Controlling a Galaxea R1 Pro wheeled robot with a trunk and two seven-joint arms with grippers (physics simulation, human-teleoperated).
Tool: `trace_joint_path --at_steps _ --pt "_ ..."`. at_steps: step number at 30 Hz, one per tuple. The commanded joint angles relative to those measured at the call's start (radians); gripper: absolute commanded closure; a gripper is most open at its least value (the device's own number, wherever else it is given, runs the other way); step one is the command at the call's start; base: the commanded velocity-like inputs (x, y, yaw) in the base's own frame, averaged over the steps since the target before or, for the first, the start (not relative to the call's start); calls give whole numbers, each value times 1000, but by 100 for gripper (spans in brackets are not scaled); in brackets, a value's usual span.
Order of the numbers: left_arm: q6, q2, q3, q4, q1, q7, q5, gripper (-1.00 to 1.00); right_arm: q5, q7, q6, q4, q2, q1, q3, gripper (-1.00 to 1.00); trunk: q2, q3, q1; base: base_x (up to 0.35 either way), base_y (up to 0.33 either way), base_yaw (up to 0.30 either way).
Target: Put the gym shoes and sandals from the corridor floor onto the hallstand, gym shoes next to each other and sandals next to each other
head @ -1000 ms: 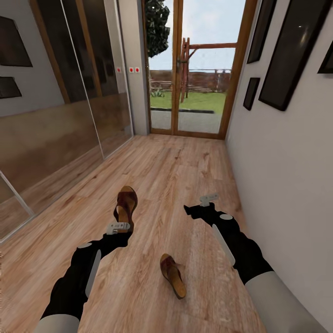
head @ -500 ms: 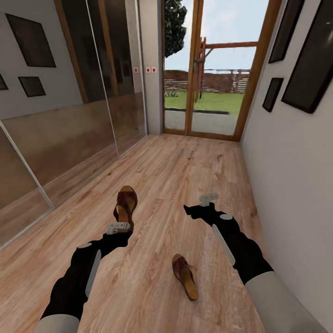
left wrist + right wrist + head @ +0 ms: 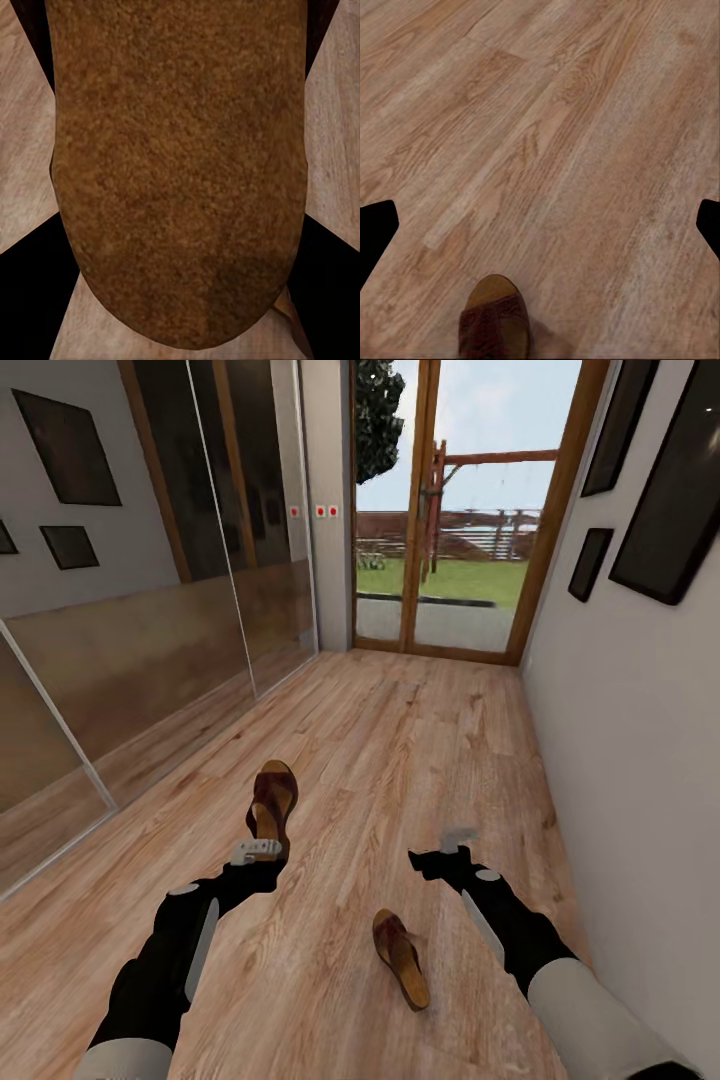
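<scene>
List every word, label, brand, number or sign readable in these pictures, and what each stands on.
No readable text on anything.
Small red-and-white squares on the pale wall strip beside the glazed wooden door: too small to tell if they carry any writing.
Dark framed wall pictures: blank.
Brown leather open sandals: no brand visible.

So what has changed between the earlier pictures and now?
The view swung at first, then held. The right gripper has come down and back toward the sandal on the floor. The left gripper stayed at the other sandal, which it holds. Neither sandal moved.
</scene>
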Motion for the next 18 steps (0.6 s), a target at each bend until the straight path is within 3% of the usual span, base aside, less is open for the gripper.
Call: trace_joint_path --at_steps 1,5,12,15,18 --pt "4 -1 3 -2 -1 -10 -11 100 -10 -1 -8 16 -1 -1 4 -100 0 -1 0 0 0 0" --pt "9 -8 -1 -25 -28 -9 -11 100 -11 0 -67 83 -1 -1 7 -100 0 -1 0 0 0 0" --pt "8 -14 -21 -51 -56 -8 -12 100 -8 0 -80 163 0 -1 9 -100 0 -1 0 0 0 0" --pt "9 -12 -73 -51 -57 -8 -14 100 -4 0 -98 298 3 -1 12 -100 0 -1 0 0 0 0" --pt "10 -11 -96 -51 -58 -8 -15 100 -5 -1 -133 338 9 -1 12 -100 0 -1 0 0 0 0"
